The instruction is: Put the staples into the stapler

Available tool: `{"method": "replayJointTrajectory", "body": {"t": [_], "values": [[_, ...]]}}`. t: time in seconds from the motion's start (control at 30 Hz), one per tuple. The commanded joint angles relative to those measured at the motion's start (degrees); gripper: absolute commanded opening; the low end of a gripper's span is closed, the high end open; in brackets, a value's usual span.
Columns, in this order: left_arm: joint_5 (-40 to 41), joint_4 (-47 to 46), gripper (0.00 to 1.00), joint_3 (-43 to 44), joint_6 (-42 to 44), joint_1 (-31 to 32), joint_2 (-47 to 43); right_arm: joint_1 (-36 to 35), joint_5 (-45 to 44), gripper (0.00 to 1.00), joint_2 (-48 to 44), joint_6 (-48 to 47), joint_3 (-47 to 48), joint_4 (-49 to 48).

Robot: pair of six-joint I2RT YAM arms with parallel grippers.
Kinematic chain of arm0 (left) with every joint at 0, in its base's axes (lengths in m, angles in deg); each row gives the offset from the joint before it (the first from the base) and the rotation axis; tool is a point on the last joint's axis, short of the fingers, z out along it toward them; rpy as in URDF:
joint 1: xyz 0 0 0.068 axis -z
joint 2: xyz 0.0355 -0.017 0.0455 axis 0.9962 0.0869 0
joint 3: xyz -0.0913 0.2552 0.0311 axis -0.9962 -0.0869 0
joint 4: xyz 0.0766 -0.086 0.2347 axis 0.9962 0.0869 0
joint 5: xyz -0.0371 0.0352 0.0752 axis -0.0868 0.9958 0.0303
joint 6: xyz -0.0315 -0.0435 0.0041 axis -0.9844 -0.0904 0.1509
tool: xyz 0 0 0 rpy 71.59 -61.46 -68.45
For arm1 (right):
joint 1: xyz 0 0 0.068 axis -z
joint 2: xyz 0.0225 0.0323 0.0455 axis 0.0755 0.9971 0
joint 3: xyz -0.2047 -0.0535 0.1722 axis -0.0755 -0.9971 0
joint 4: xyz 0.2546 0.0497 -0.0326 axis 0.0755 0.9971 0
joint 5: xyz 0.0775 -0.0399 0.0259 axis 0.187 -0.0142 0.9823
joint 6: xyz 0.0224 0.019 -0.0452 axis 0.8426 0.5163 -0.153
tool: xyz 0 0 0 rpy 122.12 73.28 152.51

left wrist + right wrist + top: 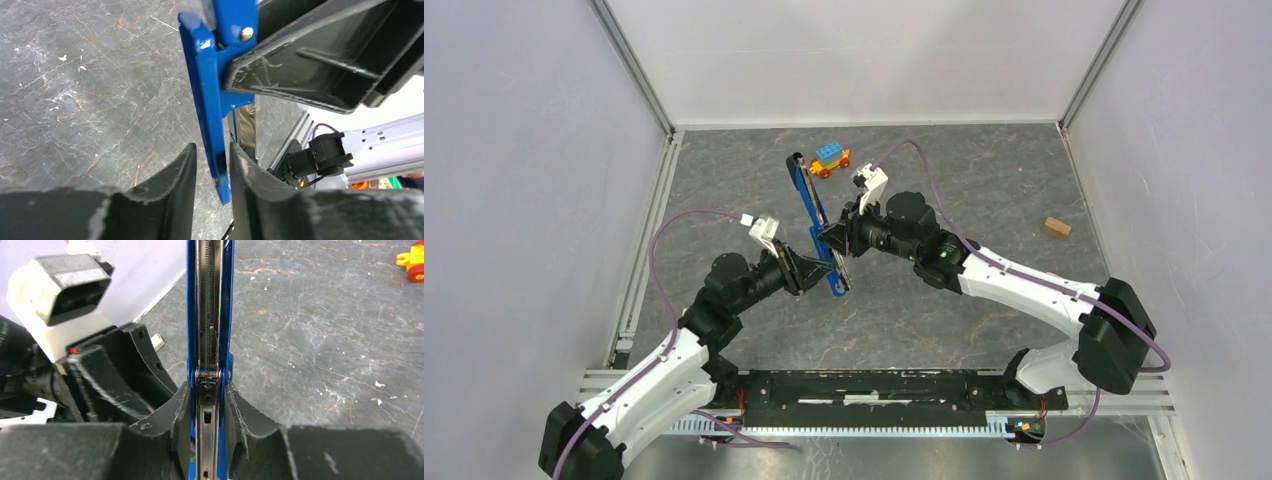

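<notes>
**A:** Item one, location?

**B:** Stapler, slim, dark blue. It is held in the air above the middle of the tabletop, between the two arms. It is swung open, long axis running near to far, with the far tip close to item three.

**A:** Holders?

**B:** Right fingers: pinching the stapler from both sides at its hinge end. The metal rail faces that wrist camera, probably so the channel is presented for loading. Left fingers: one on each side of the blue arm at its near end. A sliver of gap shows on one side, so I cannot tell whether they grip or only flank it. Two holds would likely keep the halves from folding shut.

**A:** Item two, staples?

**B:** None identifiable. A small tan block lies well apart on the right, contents unknown.

**A:** Item three?

**B:** Toy car, blue top, far centre, not part of the task.
</notes>
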State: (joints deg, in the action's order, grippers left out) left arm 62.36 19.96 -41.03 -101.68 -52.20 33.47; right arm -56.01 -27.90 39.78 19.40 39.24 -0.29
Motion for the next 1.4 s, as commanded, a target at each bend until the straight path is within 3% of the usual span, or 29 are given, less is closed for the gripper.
{"method": "replayJointTrajectory", "body": {"t": [0.0,0.13,0.37,0.47,0.6,0.8,1.1,1.37], "values": [[0.9,-0.6,0.49,4.3,3.1,0.2,-1.5,2.7,-1.6,0.00,-1.8,-1.5,1.3,0.7],[0.8,7.6,0.76,8.2,7.5,0.3,-1.9,8.0,-1.4,0.00,-3.3,-3.1,1.2,5.1],[1.1,22.7,1.00,14.7,16.8,0.2,-3.8,14.7,-8.5,0.00,-4.9,-11.2,-0.5,15.7],[2.2,27.6,1.00,16.1,21.0,0.3,-5.1,17.3,-15.6,0.00,-3.4,-14.6,-0.1,22.0],[4.3,29.3,1.00,14.9,22.8,0.2,-7.2,22.1,-18.0,0.00,-0.6,-16.1,-0.6,25.9],[8.7,30.5,1.00,14.4,21.9,0.2,-8.9,28.7,-16.8,0.00,4.9,-15.5,0.8,29.8],[8.4,32.1,1.00,15.7,22.4,0.2,-7.2,33.2,-16.2,0.00,9.9,-11.8,-0.4,29.6],[8.8,32.1,1.00,15.5,23.1,0.2,-7.2,34.6,-17.9,0.14,10.9,-10.5,-3.3,27.4]]}}
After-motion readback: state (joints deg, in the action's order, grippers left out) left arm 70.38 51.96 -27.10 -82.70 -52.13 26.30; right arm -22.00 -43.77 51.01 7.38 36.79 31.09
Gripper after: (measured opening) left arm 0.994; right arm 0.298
